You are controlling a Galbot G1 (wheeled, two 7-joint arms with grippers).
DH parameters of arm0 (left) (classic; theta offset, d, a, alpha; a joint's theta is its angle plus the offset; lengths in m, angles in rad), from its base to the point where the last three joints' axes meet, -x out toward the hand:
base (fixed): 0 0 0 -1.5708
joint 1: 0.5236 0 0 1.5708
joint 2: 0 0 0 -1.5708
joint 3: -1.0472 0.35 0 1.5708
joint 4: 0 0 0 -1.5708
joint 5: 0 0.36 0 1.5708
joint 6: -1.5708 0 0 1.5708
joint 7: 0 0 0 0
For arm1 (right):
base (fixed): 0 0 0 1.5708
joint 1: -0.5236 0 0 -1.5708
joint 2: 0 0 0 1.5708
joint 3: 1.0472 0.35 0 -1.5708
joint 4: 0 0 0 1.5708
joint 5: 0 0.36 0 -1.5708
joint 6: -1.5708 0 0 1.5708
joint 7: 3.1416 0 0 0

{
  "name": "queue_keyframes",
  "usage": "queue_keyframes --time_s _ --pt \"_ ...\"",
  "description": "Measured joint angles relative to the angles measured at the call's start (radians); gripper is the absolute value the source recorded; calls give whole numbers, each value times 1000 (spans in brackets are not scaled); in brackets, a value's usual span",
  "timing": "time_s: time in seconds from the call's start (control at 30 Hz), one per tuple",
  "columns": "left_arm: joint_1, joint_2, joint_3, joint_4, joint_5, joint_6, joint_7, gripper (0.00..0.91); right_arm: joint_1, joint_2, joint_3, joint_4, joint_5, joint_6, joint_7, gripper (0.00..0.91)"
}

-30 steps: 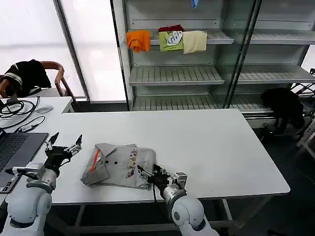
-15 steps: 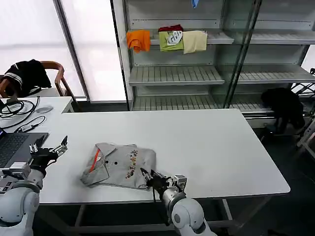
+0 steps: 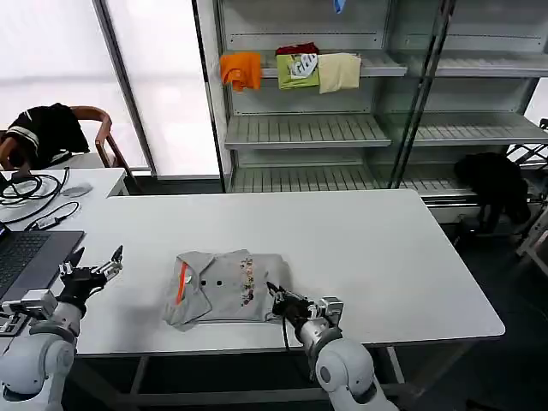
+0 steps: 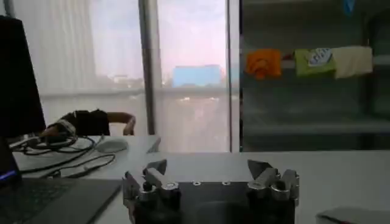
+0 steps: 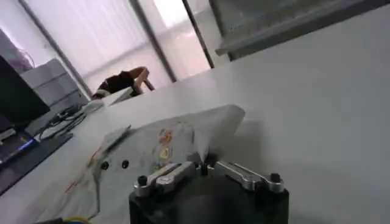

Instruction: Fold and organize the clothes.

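- The right gripper (image 3: pixel 281 300) is low at the near edge of the white rectangular table (image 3: pixel 385 257), its dark fingers closed narrow on the near right corner of the folded light grey short-sleeved shirt (image 3: pixel 224 287).
- In the right wrist view the right gripper (image 5: pixel 203 167) has its two metal fingers (image 5: pixel 164 173) drawn together on the shirt's (image 5: pixel 152 149) raised edge, and the cloth lifts in a small peak there.
- The shirt lies flat on the table near its front edge, orange placket strip (image 3: pixel 181 282) and dark buttons towards the robot's left, and the small multicoloured chest print (image 3: pixel 249 281) towards the right.
- The left gripper (image 3: pixel 92 271) hovers over the table well to the left of the shirt, apart from it, fingers spread wide and holding nothing.
- In the left wrist view the left gripper's (image 4: pixel 210 176) two fingers (image 4: pixel 149 176) stand far apart.
- A dark open laptop (image 3: pixel 26 261) sits on the table just beyond the left gripper.
- Orange, green and cream folded garments (image 3: pixel 291 70) rest on the metal shelf (image 3: pixel 308 130) behind the table.
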Motion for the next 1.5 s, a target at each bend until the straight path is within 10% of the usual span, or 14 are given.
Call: queue_keyframes --time_s 0.3,0.37,0.93,1.5 --pt "14 -26 33 -18 -10 15 2 907 -12 -50 63 26 -10 -1 -30 10" --pt "15 -30 37 -20 -12 17 3 907 -16 -63 77 26 -13 -1 -38 907" --pt "49 -84 59 -85 -28 31 12 907 -77 -123 183 112 -290 54 -129 907" --pt "97 -163 91 -211 -80 73 -31 907 -146 -223 359 164 -495 96 -92 907"
